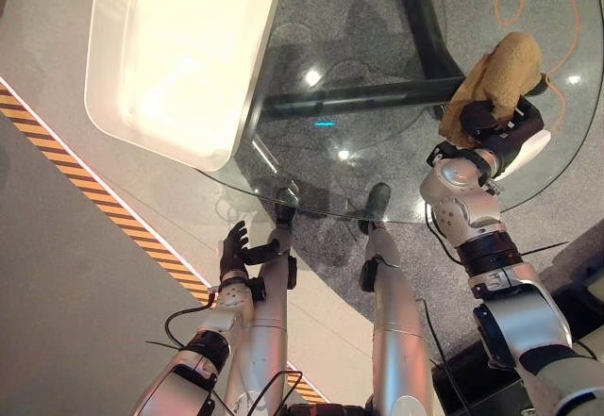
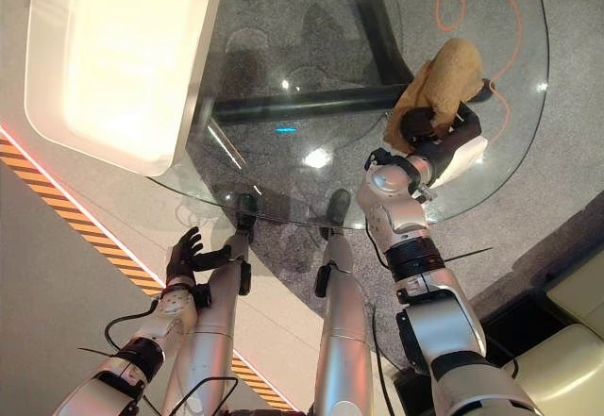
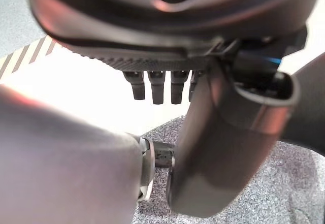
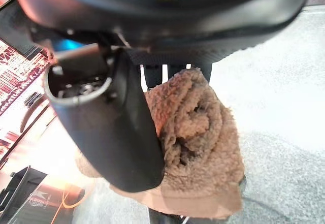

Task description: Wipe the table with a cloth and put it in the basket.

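Because the brown cloth (image 4: 195, 132) bunched inside your right hand's (image 1: 479, 119) curled fingers (image 4: 152, 76) above the glass worktop (image 1: 377, 48) is soft and light, grip its thick middle, while your left hand (image 1: 233, 246) hangs relaxed.

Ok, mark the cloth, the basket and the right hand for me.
cloth (image 1: 495, 76), left eye view, on its bunched middle.
basket (image 1: 151, 133), left eye view, on its white near rim.
right hand (image 2: 420, 124), right eye view, on the dark fingers curled round the cloth.
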Available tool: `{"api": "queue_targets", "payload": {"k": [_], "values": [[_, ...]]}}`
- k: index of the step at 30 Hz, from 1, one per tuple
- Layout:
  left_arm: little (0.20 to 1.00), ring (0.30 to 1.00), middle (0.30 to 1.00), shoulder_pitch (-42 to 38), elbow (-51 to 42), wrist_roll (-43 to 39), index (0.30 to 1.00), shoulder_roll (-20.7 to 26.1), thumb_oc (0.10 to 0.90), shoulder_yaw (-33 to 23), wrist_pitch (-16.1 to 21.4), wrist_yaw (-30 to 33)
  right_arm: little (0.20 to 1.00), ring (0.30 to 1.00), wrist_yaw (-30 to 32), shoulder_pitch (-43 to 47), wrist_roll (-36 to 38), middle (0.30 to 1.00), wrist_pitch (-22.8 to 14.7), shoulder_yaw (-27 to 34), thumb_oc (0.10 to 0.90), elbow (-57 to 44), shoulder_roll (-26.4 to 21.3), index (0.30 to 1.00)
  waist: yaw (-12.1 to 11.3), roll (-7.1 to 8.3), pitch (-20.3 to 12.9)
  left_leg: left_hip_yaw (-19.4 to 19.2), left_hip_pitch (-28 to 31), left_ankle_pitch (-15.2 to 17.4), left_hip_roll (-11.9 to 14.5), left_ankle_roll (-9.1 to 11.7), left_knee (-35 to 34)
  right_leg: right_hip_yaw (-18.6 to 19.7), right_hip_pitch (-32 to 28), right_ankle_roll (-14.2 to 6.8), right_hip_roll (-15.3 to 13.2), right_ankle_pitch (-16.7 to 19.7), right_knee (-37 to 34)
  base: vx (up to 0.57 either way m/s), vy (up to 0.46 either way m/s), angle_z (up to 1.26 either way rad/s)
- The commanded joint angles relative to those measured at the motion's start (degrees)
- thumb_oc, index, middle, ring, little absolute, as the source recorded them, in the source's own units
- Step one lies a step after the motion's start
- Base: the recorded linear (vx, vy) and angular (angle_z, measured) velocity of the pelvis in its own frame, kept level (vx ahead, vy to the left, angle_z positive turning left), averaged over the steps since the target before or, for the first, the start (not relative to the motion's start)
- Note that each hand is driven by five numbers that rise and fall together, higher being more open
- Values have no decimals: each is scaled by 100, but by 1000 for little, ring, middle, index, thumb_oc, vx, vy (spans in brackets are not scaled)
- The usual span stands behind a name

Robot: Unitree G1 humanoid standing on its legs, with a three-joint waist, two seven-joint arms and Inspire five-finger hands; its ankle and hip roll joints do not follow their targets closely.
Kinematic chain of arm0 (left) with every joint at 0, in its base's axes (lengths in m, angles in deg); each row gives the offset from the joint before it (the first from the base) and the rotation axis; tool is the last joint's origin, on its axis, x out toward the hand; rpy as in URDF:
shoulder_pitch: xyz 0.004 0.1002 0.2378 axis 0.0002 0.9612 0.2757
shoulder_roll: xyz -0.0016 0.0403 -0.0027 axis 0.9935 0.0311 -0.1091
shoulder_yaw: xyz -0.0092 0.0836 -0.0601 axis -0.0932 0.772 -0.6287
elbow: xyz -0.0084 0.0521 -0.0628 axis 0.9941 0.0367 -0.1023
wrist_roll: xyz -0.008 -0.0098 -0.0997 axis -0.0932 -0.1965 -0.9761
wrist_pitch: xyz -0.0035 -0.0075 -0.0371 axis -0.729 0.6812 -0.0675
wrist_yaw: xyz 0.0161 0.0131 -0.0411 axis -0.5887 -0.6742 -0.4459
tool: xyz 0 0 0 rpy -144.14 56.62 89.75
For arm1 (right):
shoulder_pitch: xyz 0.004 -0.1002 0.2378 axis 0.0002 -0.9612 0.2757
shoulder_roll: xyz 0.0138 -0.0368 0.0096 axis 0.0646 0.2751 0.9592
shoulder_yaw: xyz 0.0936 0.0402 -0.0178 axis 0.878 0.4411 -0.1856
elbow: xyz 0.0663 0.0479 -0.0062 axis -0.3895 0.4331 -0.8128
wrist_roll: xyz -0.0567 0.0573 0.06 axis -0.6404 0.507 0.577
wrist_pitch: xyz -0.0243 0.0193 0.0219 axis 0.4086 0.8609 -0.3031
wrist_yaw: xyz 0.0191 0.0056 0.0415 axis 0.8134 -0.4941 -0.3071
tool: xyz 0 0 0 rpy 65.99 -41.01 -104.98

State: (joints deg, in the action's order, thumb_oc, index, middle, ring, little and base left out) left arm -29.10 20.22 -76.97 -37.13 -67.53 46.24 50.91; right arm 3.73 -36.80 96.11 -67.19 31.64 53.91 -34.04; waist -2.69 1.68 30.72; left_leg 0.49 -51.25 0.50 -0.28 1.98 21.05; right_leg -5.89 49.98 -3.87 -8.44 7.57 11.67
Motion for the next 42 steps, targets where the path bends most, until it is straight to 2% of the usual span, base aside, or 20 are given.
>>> {"api": "queue_targets", "payload": {"k": [1, 4, 5, 9, 11, 15, 17, 19, 22, 33, 34, 37, 38, 39, 40, 42], "values": [[900, 900, 900, 800, 114, -66, 900, -327, 800, 389, -89, 131, 200, 300, 633, -125, -692, 300, -56, -164, 100, -888, -100, 300, 17, -243, -93, -172, -1, -101, -528, -410, -343, -14, 72, -4, 371, 100, 13, 0, 0, 0], [900, 900, 900, 786, 102, -75, 900, -328, 800, 376, -110, 152, 200, 300, 584, -162, -895, 300, -44, -157, 100, -1007, -108, 300, 32, -236, -93, -179, -14, -101, -522, -412, -329, -10, 86, -13, 371, 105, 24, 0, 0, 0], [900, 900, 900, 800, 115, -56, 900, -323, 800, 361, -101, 146, 200, 300, 464, -163, -1197, 300, 26, -169, 100, -1156, -137, 300, 42, -227, -93, -183, -38, -91, -518, -411, -294, -7, 104, -18, 373, 101, 44, 0, 0, 0], [900, 900, 900, 818, 95, -17, 900, -317, 800, 331, -121, 144, 200, 300, 89, -104, -1536, 300, 339, -192, 100, -1323, -185, 300, 38, -220, -93, -179, -52, -95, -516, -408, -286, 0, 122, -27, 385, 108, 54, 0, 0, 0], [900, 900, 900, 840, 101, 40, 900, -295, 800, 272, -128, 94, 200, 300, -424, -10, -1784, 300, 728, -331, 100, -1399, -299, 300, 30, -205, -93, -172, -60, -89, -510, -400, -261, -18, 130, -34, 379, 101, 75, 0, 0, 0], [900, 900, 900, 840, 110, 83, 900, -305, 800, 255, -114, 82, 200, 300, -1198, 57, -2151, 300, 1088, -587, 100, -1459, -308, 300, 16, -192, -93, -165, -72, -89, -515, -395, -233, -39, 141, -29, 376, 79, 101, 0, 0, 0], [900, 900, 900, 835, 114, 92, 900, -310, 800, 245, -111, 69, 200, 300, -1395, 69, -2273, 300, 1171, -674, 100, -1464, -311, 300, 8, -193, -93, -164, -71, -93, -518, -388, -230, -47, 136, -27, 372, 67, 105, 0, 0, 0], [900, 900, 900, 818, 114, 117, 900, -320, 800, 259, -93, 49, 200, 300, -1981, 135, -2581, 300, 1314, -926, 100, -1503, -266, 300, -18, -215, -93, -167, -102, -111, -518, -382, -222, -80, 168, -24, 354, 49, 125, 0, 0, 0], [900, 900, 900, 788, 99, 139, 900, -322, 800, 304, -125, 57, 200, 300, -2323, 219, -2722, 300, 1417, -1166, 100, -1498, -189, 300, -58, -247, -93, -153, -127, -122, -532, -375, -215, -121, 187, -28, 322, 36, 135, 0, 0, 0], [900, 900, 900, 805, 98, 213, 900, -266, 800, 383, -76, -52, 200, 300, -3230, 252, -2893, 300, 1427, -1835, 100, -1443, 169, 300, -159, -313, -93, -161, -214, -136, -526, -346, -159, -222, 261, -39, 258, 7, 202, 5, 1, 3], [900, 900, 900, 926, 102, 214, 900, -279, 800, 429, -76, -55, 200, 300, -3312, 126, -2904, 300, 1420, -1896, 100, -1420, 226, 300, -196, -334, -93, -135, 8, 55, -497, -322, -131, -185, 67, -79, 293, -161, 262, 52, -6, 7], [900, 900, 900, 778, 55, 231, 900, -273, 800, 431, -120, -27, 200, 300, -3651, 211, -2982, 300, 1324, -2060, 100, -1431, 342, 300, -180, -328, -93, -155, -234, -142, -529, -344, -151, -241, 291, -52, 237, 12, 223, -19, -4, 2], [900, 900, 900, 904, 53, 228, 900, -280, 800, 477, -126, -29, 200, 300, -3723, 76, -3009, 300, 1302, -2122, 100, -1429, 403, 300, -219, -346, -93, -130, -8, 49, -499, -321, -123, -207, 91, -93, 275, -157, 282, 0, 0, 0], [900, 900, 900, 766, 45, 234, 900, -268, 800, 444, -136, -28, 200, 300, -3846, 193, -3054, 300, 1237, -2183, 100, -1428, 432, 300, -191, -332, -93, -156, -239, -150, -533, -342, -153, -257, 291, -56, 228, 16, 218, 44, -5, -2], [900, 900, 900, 892, 50, 242, 900, -280, 800, 496, -130, -28, 200, 300, -4009, 60, -3135, 300, 1163, -2313, 100, -1415, 532, 300, -237, -350, -93, -133, -14, 40, -502, -315, -121, -230, 92, -96, 261, -156, 282, 0, 0, 0], [900, 900, 900, 914, 43, 253, 900, -277, 800, 503, -126, -33, 200, 300, -4094, 32, -3187, 300, 1111, -2367, 100, -1433, 562, 300, -249, -354, -93, -137, 4, 49, -496, -312, -115, -234, 72, -97, 263, -165, 287, 25, -1, 1]]}}
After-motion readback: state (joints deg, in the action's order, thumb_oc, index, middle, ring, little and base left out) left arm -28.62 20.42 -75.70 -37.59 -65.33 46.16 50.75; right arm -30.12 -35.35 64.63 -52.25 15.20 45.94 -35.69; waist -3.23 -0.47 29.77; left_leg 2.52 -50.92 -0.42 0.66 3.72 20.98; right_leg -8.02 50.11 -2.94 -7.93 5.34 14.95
